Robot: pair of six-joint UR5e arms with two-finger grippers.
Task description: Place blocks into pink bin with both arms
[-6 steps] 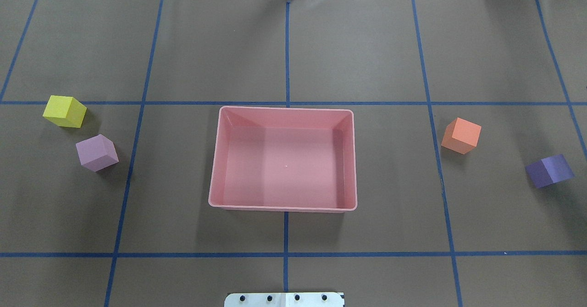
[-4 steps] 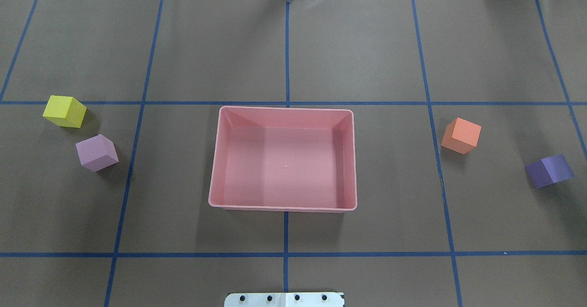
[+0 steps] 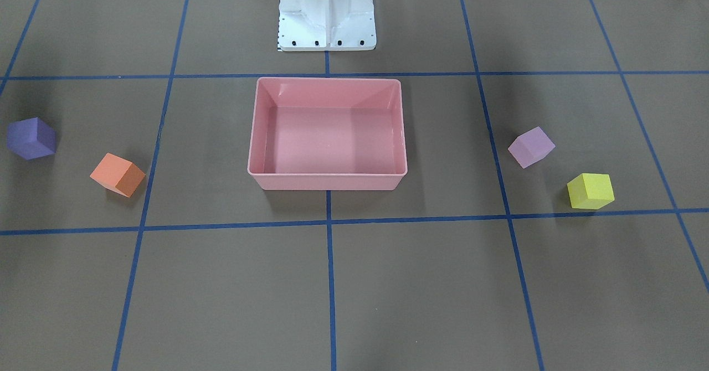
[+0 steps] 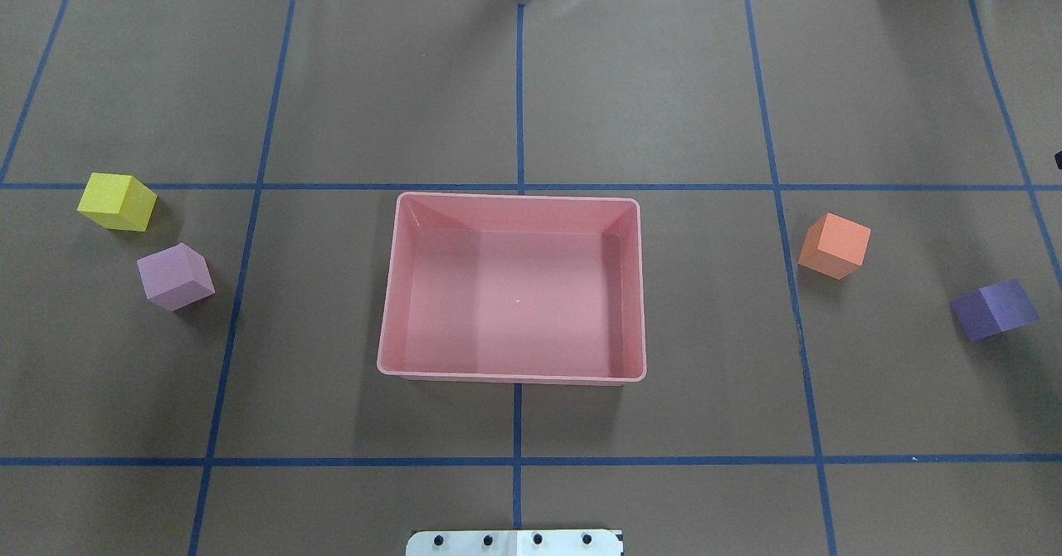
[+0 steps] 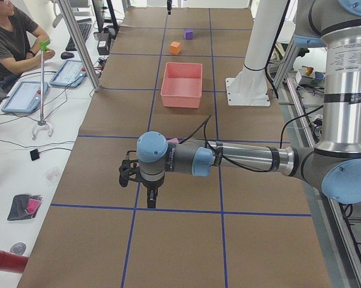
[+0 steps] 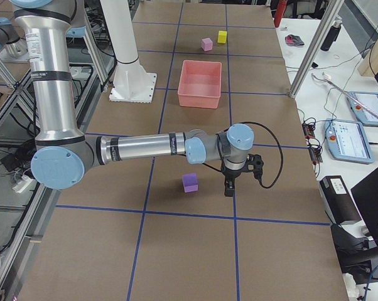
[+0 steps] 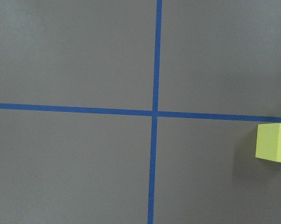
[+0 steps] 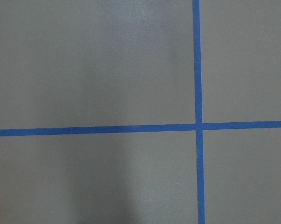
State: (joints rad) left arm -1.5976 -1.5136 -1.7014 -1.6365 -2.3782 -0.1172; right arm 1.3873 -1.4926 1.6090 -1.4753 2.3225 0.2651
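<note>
Nothing is in the bin yet: all four blocks lie on the worktop (image 4: 514,83), so the whole job is ahead of me, two blocks for each arm as I judge it.

Farthest out on my left is the yellow block (image 4: 116,201). My left wrist camera catches only its edge, at the right border of that view. My left gripper (image 5: 151,203) hangs above the worktop pointing down, and it shows only in the side view. Its jaws are wide open, and with every block lying free it holds none of them. Near the yellow one, toward the bin, sits the lilac block (image 4: 174,276), apart from it.

In the middle stands the pink bin (image 4: 518,198), empty, with smooth salmon walls and a rounded rim. It is wide enough for several blocks and sits across the centre tape line.

On my right comes the orange block (image 4: 834,246), well apart from the bin, and farther out the purple block (image 4: 993,309). My right gripper (image 6: 228,187) hangs near the purple one, pointing down. Again only a side view shows it, and it is open.

The blocks look like matte, foam-like cubes of equal size. Each but the yellow one is turned at its own angle to the blue grid.
</note>
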